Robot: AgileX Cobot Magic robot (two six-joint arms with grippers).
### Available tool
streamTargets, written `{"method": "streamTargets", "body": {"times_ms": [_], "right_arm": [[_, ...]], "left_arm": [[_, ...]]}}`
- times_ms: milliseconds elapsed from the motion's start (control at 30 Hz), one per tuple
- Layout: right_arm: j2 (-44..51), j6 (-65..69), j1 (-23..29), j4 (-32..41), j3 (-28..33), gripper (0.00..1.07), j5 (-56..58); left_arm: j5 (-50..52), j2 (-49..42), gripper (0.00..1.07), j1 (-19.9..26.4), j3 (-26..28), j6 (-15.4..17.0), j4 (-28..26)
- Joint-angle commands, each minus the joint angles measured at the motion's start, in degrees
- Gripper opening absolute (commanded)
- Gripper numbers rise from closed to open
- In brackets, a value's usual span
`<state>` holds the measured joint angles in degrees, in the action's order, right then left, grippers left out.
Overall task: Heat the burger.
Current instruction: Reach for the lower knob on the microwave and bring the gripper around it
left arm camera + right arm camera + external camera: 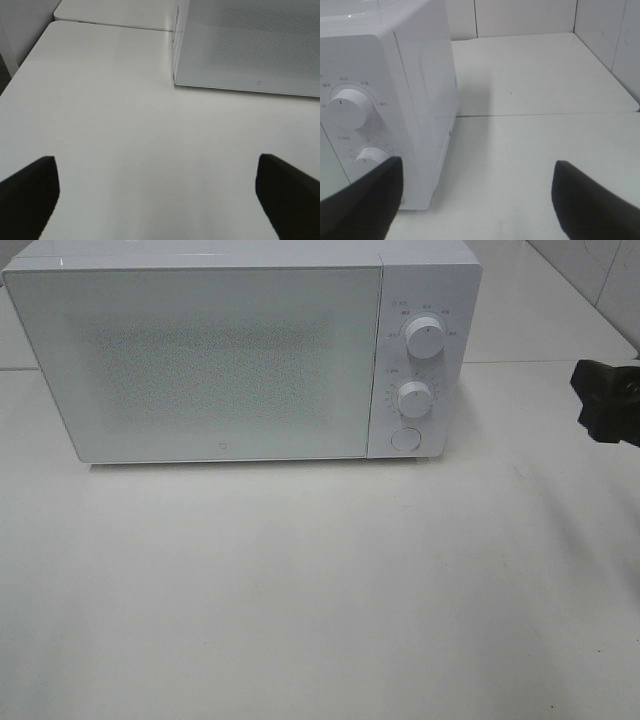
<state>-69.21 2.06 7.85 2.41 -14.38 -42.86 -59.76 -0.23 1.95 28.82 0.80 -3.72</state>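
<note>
Microwave, white and boxy, stands at the back of the pale counter with its door shut. The door panel is frosted with a fine dotted screen, and nothing behind it can be made out. The burger shows in none of the three views, so I cannot tell where it lies relative to either hand, nor how it looks.

On the microwave's right end are two round white knobs, the upper knob above the lower knob, with a round button below them.

The left hand hangs over bare counter, spread wide, its two dark fingers far apart with nothing between them. It faces the microwave's front left corner and stands clear of it.

The right hand is also spread wide and holds nothing; only counter shows between its fingers. It sits off the microwave's right end, facing along the side that carries the knobs. In the wrist view one finger overlaps the lower knob, but in the high view the dark end of the right arm shows only at the right edge, well apart from the microwave.

White wall tiles close off the counter behind.
</note>
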Motion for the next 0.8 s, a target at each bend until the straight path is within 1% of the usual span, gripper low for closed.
{"method": "streamTargets", "body": {"times_ms": [33, 67, 100, 167, 200, 233, 267, 300, 333, 367, 400, 467, 567, 633, 667, 733, 800], "right_arm": [[-3.90, -9.34, 6.13, 9.68, 0.74, 0.76, -7.22], [-4.76, -10.89, 7.79, 11.63, 0.74, 0.76, -8.25], [-4.76, -10.89, 7.79, 11.63, 0.74, 0.76, -8.25], [-9.05, -15.64, 14.09, 20.11, 0.74, 0.76, -12.78], [-9.05, -15.64, 14.09, 20.11, 0.74, 0.76, -12.78], [-9.91, -16.21, 15.47, 22.06, 0.74, 0.76, -14.27], [-11.63, -16.50, 18.74, 25.38, 0.74, 0.76, -16.84], [-11.63, -16.50, 18.74, 25.38, 0.74, 0.76, -16.84], [-12.61, -16.50, 20.34, 27.27, 0.69, 0.76, -17.99], [-14.44, -16.50, 23.32, 30.77, 0.69, 0.76, -20.00], [-14.44, -16.50, 23.32, 30.77, 0.69, 0.76, -20.00], [-16.62, -16.50, 27.39, 34.89, 0.63, 0.76, -22.92], [-17.30, -16.50, 28.76, 36.33, 0.63, 0.76, -23.78], [-19.65, -16.50, 33.23, 42.23, -0.06, 0.76, -25.21], [-19.65, -16.50, 33.23, 42.23, -0.06, 0.76, -25.21], [-20.80, -17.19, 35.58, 46.64, -1.55, 0.76, -25.04], [-21.14, -17.99, 36.38, 47.78, -2.18, 0.76, -25.27]], "left_arm": [[0.63, -1.20, 1.00, 0.23, -0.17, -0.11, -0.46], [0.63, -1.20, 1.00, 0.23, -0.17, -0.11, -0.46], [0.63, -1.20, 1.00, 0.23, -0.17, -0.11, -0.46], [0.63, -1.20, 1.00, 0.23, -0.17, -0.11, -0.46], [0.63, -1.20, 1.00, 0.23, -0.17, -0.11, -0.46], [0.63, -1.20, 1.00, 0.23, -0.17, -0.11, -0.46], [0.63, -1.20, 1.00, 0.23, -0.17, -0.11, -0.46], [0.63, -1.20, 1.00, 0.23, -0.17, -0.11, -0.46], [0.63, -1.20, 1.00, 0.23, -0.17, -0.11, -0.46], [0.63, -1.20, 1.00, 0.23, -0.17, -0.11, -0.46], [0.63, -1.20, 1.00, 0.23, -0.17, -0.11, -0.46], [0.63, -1.20, 1.00, 0.23, -0.17, -0.11, -0.46], [0.63, -1.20, 1.00, 0.23, -0.17, -0.11, -0.46], [0.63, -1.20, 1.00, 0.23, -0.17, -0.11, -0.46], [0.63, -1.20, 1.00, 0.23, -0.17, -0.11, -0.46], [0.63, -1.20, 1.00, 0.23, -0.17, -0.11, -0.46], [0.63, -1.15, 1.00, 0.23, -0.17, -0.11, -0.46]]}}
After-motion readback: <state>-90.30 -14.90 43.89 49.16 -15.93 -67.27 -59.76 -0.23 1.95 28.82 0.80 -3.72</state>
